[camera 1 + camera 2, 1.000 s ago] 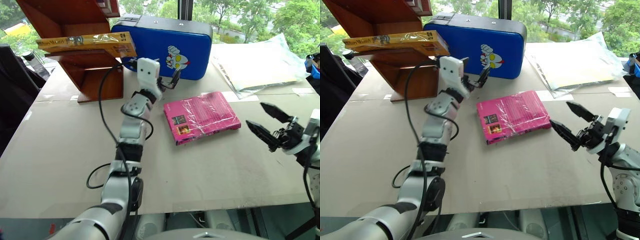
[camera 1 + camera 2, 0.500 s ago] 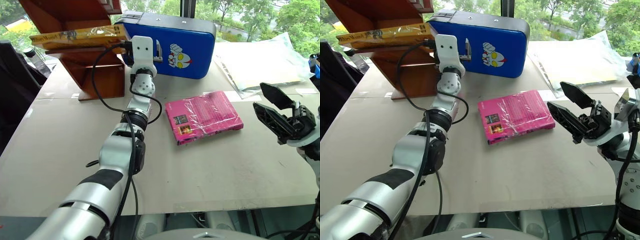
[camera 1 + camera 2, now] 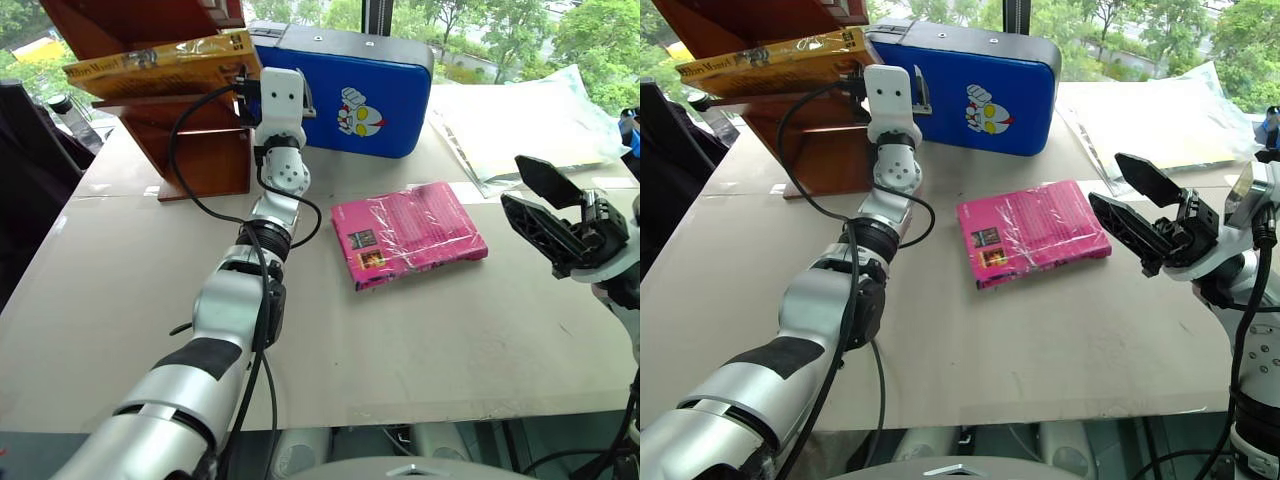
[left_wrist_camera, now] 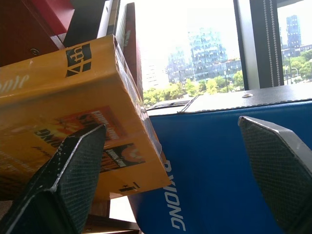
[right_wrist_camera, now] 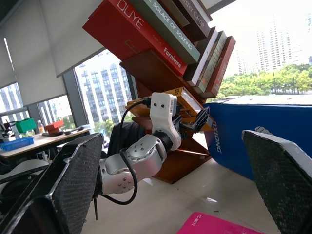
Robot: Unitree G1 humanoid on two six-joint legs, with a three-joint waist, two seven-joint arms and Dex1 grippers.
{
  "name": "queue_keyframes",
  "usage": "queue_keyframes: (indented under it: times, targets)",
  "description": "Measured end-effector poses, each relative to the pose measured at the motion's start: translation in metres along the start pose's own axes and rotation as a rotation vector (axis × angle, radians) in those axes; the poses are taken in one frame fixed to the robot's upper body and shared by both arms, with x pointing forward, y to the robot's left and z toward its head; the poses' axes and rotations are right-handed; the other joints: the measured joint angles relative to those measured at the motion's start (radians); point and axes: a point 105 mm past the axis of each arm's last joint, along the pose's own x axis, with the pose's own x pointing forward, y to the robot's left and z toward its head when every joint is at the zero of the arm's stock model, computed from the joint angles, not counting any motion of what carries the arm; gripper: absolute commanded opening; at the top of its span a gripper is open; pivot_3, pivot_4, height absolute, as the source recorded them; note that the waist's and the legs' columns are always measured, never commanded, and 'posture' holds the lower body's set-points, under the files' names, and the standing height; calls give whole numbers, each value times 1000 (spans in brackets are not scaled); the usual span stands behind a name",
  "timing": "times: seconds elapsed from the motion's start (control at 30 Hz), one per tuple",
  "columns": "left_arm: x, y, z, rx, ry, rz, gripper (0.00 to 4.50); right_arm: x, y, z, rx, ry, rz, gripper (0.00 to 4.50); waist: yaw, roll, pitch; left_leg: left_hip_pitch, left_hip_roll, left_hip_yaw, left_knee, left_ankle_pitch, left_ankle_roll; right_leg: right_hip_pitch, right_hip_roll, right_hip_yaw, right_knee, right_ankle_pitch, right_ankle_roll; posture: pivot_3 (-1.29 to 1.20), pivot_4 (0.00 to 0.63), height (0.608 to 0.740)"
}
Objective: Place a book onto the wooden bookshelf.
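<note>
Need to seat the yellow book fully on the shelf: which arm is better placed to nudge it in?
Left. The left gripper is open right at the book on the wooden bookshelf; the right gripper hangs open far off, beyond the pink book.

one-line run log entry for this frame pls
book: lying on wooden bookshelf board | left pincer: open, at book's end | right pincer: open, empty
</note>
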Motion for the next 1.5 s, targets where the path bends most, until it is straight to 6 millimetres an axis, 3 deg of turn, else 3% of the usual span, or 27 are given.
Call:
queue_keyframes:
  times: [0.17, 0.2, 0.27, 0.5, 0.53, 0.77, 1.07, 1.2, 1.3, 1.37, 1.5]
  targets:
    - [0, 0, -1, -1, 2, -3, 4463, -1, -2, -2, -6, 10, -7, 4500, 0, 0, 0, 0, 0, 0, 0, 0, 0, 0, 0, 0, 0, 0, 0, 0, 150, 740]
    - [0, 0, -1, -2, 2, -5, 4226, -1, -2, -2, -7, 12, -8, 4500, 0, 0, 0, 0, 0, 0, 0, 0, 0, 0, 0, 0, 0, 0, 0, 0, 150, 740]
    - [-1, -1, -2, -2, 6, -13, 3675, -2, -3, -3, -9, 15, -10, 4500, 0, 0, 0, 0, 0, 0, 0, 0, 0, 0, 0, 0, 0, 0, 0, 0, 150, 740]
    - [-21, 6, -29, -1, 51, -10, 217, -9, -6, -9, 4, 27, -24, 4500, -1, 0, 0, 0, 1, 0, 0, 0, 0, 0, 0, 0, 0, 0, 0, 0, 150, 740]
    - [-24, 9, -31, -5, 54, 0, 54, -10, -6, -10, 6, 27, -27, 4500, -1, 0, 0, 0, 1, 0, 0, 0, 0, 0, 0, 0, 0, 0, 0, 0, 150, 740]
    - [-28, 28, -28, -19, 34, 55, 54, -16, -6, -11, 3, 25, -30, 4500, 0, 0, 0, 0, 1, 0, 0, 0, 0, 0, 0, 0, 1, 0, 0, 0, 150, 740]
    - [-66, 11, -44, -62, 90, -176, 54, -25, -7, -18, 9, 64, -30, 4500, 0, 0, 0, 1, 1, 0, 1, 0, 0, 0, 0, 1, 1, 0, 0, 0, 150, 740]
    - [-53, -15, -22, -121, 46, -242, 54, -26, -11, -20, 9, 69, -33, 4500, 9, 0, 0, 1, 0, -1, 4, 0, 0, 2, 0, 0, 2, 0, 0, 0, 150, 740]
    - [-27, -39, 15, -176, -24, -251, 54, -21, -11, -18, -8, 66, -14, 4500, 9, 0, 0, 0, -1, -1, 7, 0, 0, 4, 0, -2, 1, 0, 0, 0, 150, 740]
    - [-17, -42, 31, -192, -69, -233, 54, -21, -11, -18, -9, 68, -14, 4500, 3, 0, 0, 0, -1, -1, 6, 0, 1, 5, 0, -1, 0, 0, 1, 0, 150, 740]
    - [-11, -33, 26, -190, -45, -128, 54, -23, -11, -18, -11, 70, -21, 4500, -14, 0, 0, 2, 0, 0, 3, 0, 1, 3, 1, 1, -1, 0, 1, 0, 150, 740]
